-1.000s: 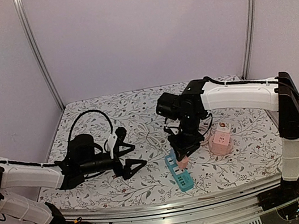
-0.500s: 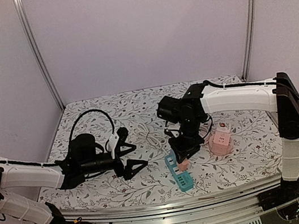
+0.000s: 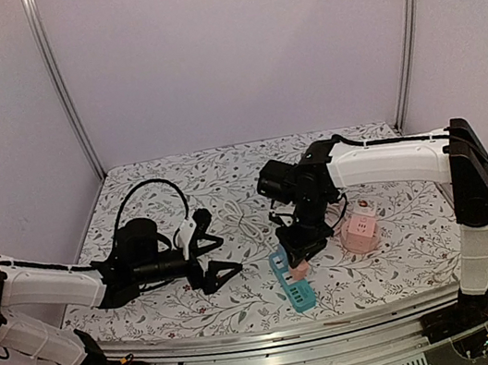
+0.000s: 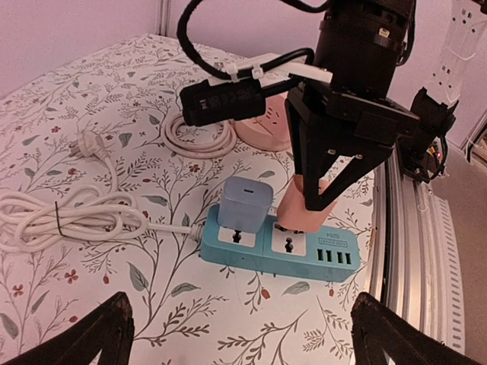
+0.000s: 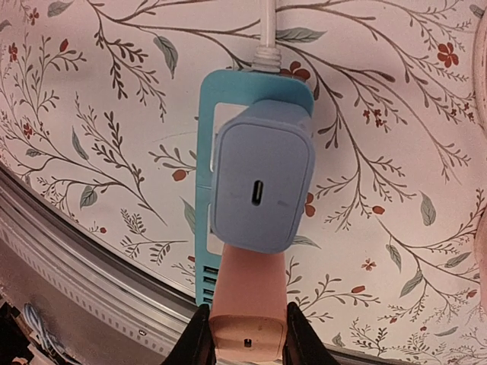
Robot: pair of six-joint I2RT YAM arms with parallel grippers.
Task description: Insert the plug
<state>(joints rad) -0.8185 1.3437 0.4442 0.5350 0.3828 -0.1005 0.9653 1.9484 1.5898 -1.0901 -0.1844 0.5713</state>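
A teal power strip (image 3: pixel 293 285) lies near the table's front edge; it also shows in the left wrist view (image 4: pixel 251 245) and the right wrist view (image 5: pixel 204 190). A blue-grey charger (image 4: pixel 246 202) sits plugged in its first socket (image 5: pixel 262 182). My right gripper (image 3: pixel 298 246) is shut on a pink plug (image 5: pixel 247 300) and holds it on the second socket (image 4: pixel 306 209). My left gripper (image 3: pixel 220 255) is open and empty, left of the strip; its fingertips (image 4: pixel 106 334) show at the bottom of its view.
A pink cube socket (image 3: pixel 360 232) stands right of the strip. White coiled cable (image 4: pixel 68 217) and another pale cable (image 3: pixel 138 195) lie on the floral cloth. The metal front rail (image 3: pixel 280 340) runs close in front of the strip.
My right gripper has lowered slightly with the pink plug onto the strip. My left gripper has shifted a little toward the strip.
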